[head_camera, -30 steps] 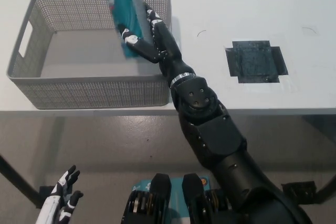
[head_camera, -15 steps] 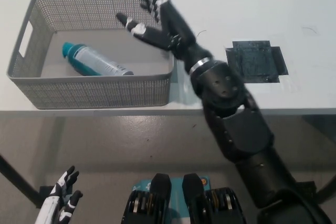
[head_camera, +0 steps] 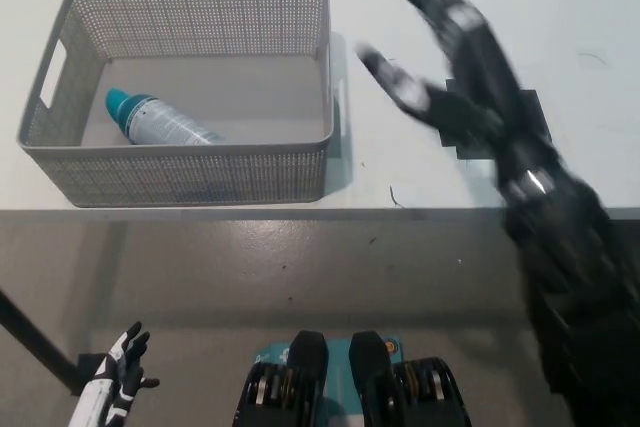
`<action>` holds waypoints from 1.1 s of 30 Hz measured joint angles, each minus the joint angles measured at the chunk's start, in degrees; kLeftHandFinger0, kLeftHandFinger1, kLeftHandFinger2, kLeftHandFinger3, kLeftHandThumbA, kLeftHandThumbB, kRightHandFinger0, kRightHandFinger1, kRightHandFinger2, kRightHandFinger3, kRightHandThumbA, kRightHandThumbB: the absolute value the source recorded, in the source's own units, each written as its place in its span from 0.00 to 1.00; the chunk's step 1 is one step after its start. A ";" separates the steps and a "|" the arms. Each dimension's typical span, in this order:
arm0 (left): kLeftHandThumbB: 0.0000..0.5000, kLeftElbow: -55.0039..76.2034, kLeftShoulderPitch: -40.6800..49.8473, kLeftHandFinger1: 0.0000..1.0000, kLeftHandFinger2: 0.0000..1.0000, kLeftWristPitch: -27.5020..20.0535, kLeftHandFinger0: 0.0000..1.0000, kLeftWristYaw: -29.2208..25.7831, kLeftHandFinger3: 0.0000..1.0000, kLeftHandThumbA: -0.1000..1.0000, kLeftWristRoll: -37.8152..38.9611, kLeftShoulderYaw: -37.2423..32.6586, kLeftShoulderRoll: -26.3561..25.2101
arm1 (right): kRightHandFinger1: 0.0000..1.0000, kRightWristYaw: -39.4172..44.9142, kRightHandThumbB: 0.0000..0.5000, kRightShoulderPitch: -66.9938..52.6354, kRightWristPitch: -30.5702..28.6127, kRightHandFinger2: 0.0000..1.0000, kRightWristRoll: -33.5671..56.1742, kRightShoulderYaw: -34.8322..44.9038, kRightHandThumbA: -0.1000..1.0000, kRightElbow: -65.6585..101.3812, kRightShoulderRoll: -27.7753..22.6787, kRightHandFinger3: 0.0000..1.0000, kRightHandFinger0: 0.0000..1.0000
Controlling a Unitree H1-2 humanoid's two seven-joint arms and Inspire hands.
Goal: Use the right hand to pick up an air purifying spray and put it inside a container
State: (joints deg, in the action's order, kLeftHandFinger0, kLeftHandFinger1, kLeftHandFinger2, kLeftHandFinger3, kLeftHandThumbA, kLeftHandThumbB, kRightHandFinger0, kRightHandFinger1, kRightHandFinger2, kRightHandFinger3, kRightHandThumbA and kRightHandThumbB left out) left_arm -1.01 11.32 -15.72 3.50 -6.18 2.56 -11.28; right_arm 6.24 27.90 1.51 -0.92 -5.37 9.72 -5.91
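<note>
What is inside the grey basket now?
The spray can lies on its side on the floor of the grey basket, teal cap toward the handle end. The near mesh wall covers the can's lower edge; nothing else shows inside.

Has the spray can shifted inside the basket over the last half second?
Yes. The spray can has slid slightly toward the basket's left, handle-side wall, lying on its side with its teal cap pointing that way.
</note>
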 measured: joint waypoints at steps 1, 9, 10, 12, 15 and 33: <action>0.73 -0.12 0.12 0.97 1.00 -0.01 0.76 0.00 1.00 0.96 0.00 0.13 -0.01 | 1.00 -0.05 0.91 -3.10 -0.65 1.00 -0.52 0.52 1.00 1.37 -0.83 1.00 1.00; 0.71 -0.74 1.42 0.98 1.00 -0.04 0.79 0.00 1.00 0.96 0.09 0.94 0.00 | 1.00 -0.76 0.66 -27.69 -7.41 1.00 -3.47 3.12 1.00 -0.39 -7.18 1.00 1.00; 0.70 -0.74 1.44 0.99 1.00 -0.04 0.79 0.00 1.00 0.97 0.10 0.95 0.00 | 1.00 -0.84 0.66 -28.51 -7.70 1.00 -3.66 3.13 1.00 -0.76 -7.43 1.00 1.00; 0.71 -0.74 1.68 0.99 1.00 -0.05 0.79 0.00 1.00 0.96 0.18 1.07 -0.01 | 1.00 -2.19 0.69 -33.40 -9.87 1.00 -5.16 3.13 0.98 -3.88 -8.58 1.00 1.00; 0.65 -0.76 1.75 0.99 1.00 -0.07 0.80 -0.01 1.00 0.95 0.21 1.30 0.00 | 1.00 -2.93 0.55 -37.02 -12.36 1.00 -5.71 3.21 1.00 -9.25 -8.80 1.00 1.00; 0.51 -0.80 1.33 0.97 1.00 -2.60 0.77 -1.57 1.00 0.89 1.07 4.54 1.99 | 1.00 -2.19 0.39 -31.83 -23.59 1.00 -2.57 4.44 1.00 -25.60 -7.65 1.00 1.00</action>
State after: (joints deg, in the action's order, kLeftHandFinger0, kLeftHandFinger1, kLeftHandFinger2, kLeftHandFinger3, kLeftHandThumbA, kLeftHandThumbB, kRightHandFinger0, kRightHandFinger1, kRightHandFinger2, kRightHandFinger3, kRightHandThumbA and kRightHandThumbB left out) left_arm -1.81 12.65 -18.32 1.93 -5.11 7.10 -9.29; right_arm 4.05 -3.93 -22.08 -3.50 -0.93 -15.88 -13.56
